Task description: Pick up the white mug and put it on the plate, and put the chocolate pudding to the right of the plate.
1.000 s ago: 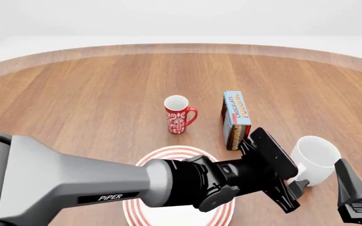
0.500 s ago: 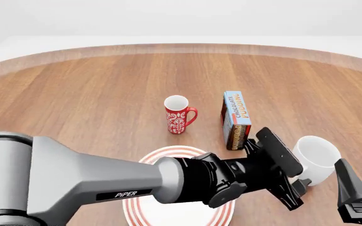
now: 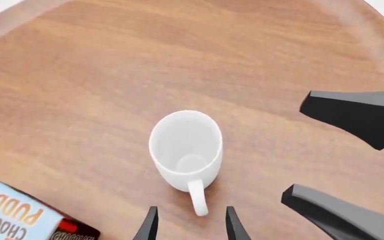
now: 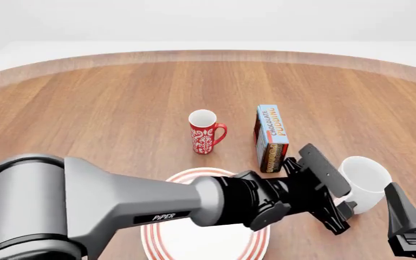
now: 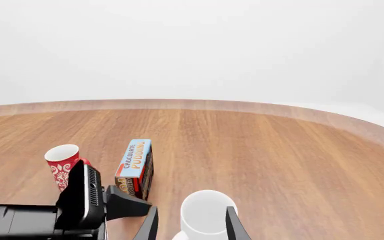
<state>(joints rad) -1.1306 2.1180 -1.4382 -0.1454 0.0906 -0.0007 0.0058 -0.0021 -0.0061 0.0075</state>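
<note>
plate [image 4: 166,240] near edge | pudding [image 4: 271,138] upright behind | left gripper [image 3: 190,225] fingers wide open short of mug [image 4: 365,183] handle, seemingly untouched | we'd centre, then close | right gripper [image 4: 410,227] parked, spread unclear

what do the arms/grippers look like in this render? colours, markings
Left arm: smooth grey cylindrical link with white "PiPER" lettering, black wrist section. Left gripper is black and blocky with flat angular fingers. Right gripper is matching black. No cables visible.
</note>
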